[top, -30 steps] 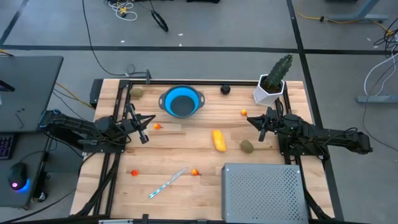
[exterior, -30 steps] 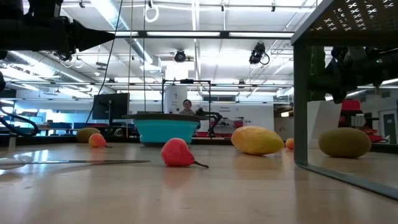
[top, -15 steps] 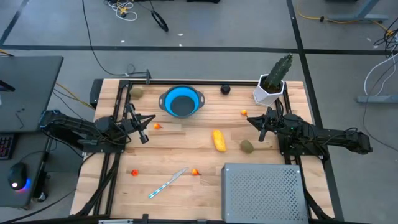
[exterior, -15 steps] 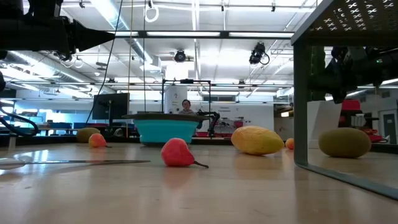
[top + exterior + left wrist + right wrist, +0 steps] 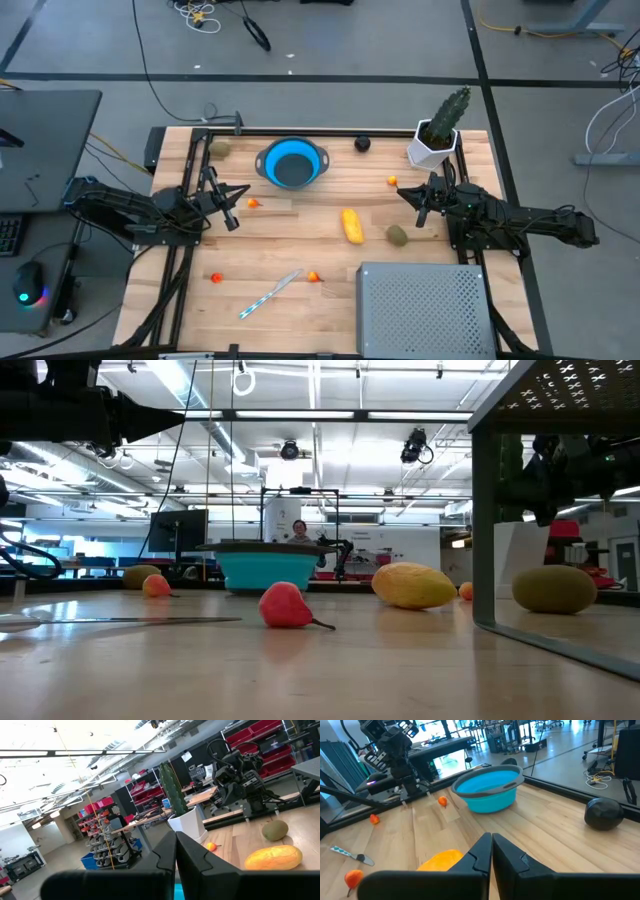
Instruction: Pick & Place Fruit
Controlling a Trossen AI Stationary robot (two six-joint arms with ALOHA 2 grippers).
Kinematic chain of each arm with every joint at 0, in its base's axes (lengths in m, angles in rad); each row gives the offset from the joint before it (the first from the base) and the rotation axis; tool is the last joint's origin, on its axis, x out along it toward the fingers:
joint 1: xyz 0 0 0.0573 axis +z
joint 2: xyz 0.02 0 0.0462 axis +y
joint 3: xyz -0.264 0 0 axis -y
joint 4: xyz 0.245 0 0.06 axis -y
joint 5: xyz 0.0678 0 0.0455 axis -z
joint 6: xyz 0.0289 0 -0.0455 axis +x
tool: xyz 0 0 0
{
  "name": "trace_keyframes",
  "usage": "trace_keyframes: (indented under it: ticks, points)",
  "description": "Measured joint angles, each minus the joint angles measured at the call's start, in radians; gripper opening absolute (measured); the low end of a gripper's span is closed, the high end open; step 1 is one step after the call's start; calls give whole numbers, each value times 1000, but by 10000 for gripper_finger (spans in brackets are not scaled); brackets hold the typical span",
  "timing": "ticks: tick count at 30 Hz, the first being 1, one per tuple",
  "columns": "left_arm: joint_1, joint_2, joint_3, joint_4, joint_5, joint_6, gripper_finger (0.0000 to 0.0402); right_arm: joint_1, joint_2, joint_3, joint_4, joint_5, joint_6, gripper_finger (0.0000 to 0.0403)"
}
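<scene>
Nearest the camera side of the table [image 5: 330, 305] we see a grey perforated box [image 5: 425, 310] and a thin white-and-blue stick [image 5: 268, 295], with 2 tiny orange-red fruits, 1 [image 5: 216, 278] toward the left edge and 1 [image 5: 314, 276] just beside the stick's end. Nothing here has been touched

In the middle band, the yellow oblong fruit [image 5: 351, 225] and the olive-brown oval fruit [image 5: 398, 235] lie on bare wood, near each other but apart. The left gripper [image 5: 232, 207] sits at the left side, clenched on nothing, with a small orange fruit [image 5: 254, 203] just beside its tip. The right gripper [image 5: 418, 203] is at the right side, also clenched and empty, near the olive-brown oval; another tiny orange fruit [image 5: 393, 181] lies a little beyond it

Farthest back stand the blue bowl [image 5: 292, 163], which looks empty from above, the black ball [image 5: 362, 144], another olive-coloured piece [image 5: 219, 148] at the far left corner, and the cactus in a white pot [image 5: 438, 130]

We judge the task at its very start: no fruit is in the bowl, none is held, and every piece is left to pick and place
</scene>
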Motion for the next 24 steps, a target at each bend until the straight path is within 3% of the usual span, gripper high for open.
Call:
trace_keyframes:
  ticks: [24]
  points:
    - [0,0,0,4,1,-55,18,0,0,0,0,0,0,19]
